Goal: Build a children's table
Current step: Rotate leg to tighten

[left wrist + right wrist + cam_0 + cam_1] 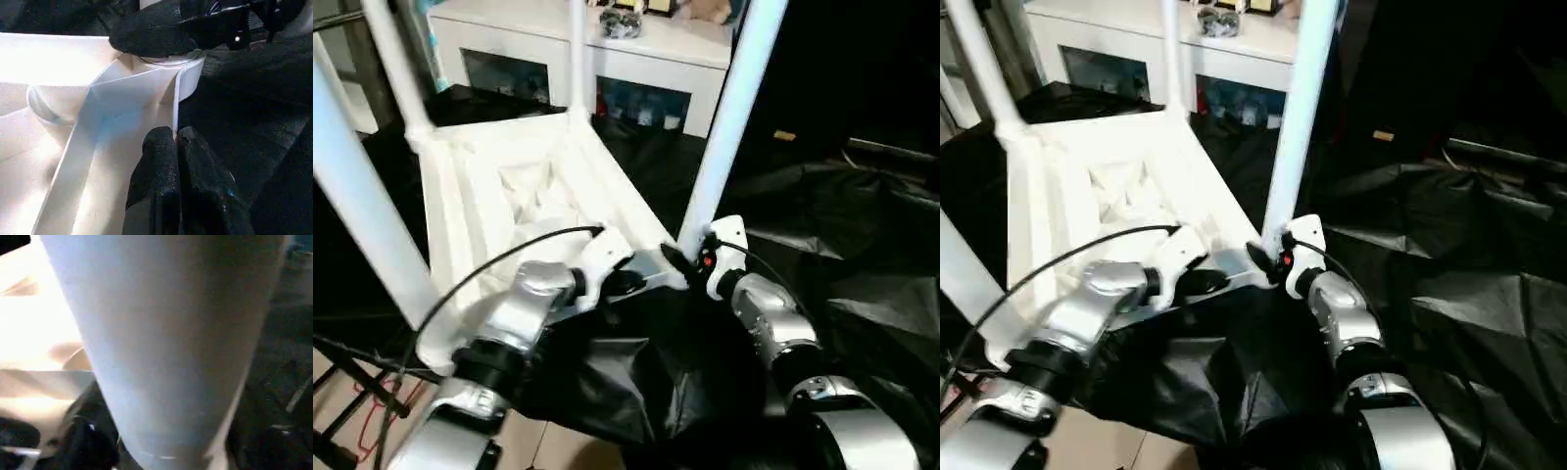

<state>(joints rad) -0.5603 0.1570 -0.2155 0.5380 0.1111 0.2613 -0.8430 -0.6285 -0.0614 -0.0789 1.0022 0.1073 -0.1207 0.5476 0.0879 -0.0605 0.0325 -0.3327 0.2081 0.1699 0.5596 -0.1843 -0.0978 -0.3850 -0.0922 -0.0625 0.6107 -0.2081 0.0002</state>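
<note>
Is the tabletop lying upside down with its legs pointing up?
Yes. The tabletop shows its ribbed underside, and the white legs rise upward from its corner sockets.

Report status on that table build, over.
Left gripper jaws shut, pinching the tabletop rim. Right gripper at the base of the near right leg. Tabletop upside down, four legs up. Nothing in the way.
</note>
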